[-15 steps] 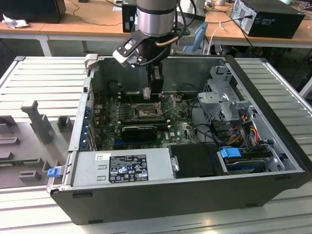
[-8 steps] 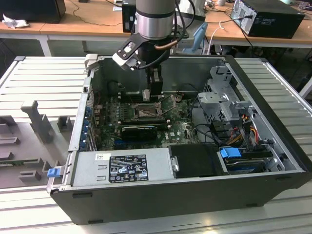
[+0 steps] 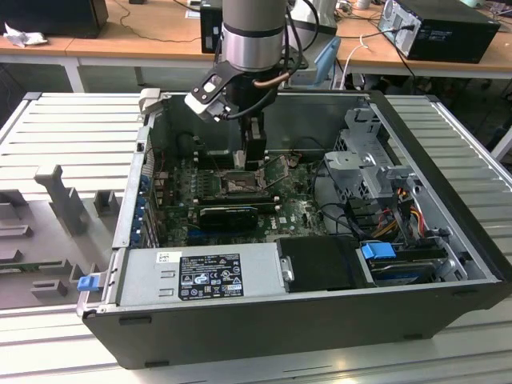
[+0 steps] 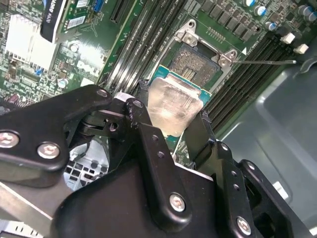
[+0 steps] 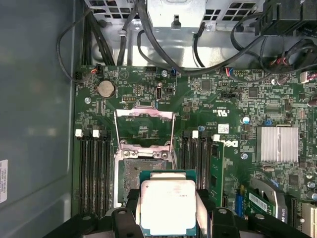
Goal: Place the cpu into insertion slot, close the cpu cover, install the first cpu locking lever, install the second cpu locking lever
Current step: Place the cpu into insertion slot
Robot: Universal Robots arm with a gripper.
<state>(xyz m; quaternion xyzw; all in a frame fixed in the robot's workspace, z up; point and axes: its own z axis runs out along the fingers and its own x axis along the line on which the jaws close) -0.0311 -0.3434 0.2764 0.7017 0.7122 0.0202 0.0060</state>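
While claw (image 4: 173,113) hovers abv insertion slot (image 5: 134,174) | grips cpu (image 5: 167,206), gap cpu-wide | cover (image 5: 143,113) up

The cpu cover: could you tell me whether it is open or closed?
Open: the cpu cover is swung back off the insertion slot, whose pin field lies bare.
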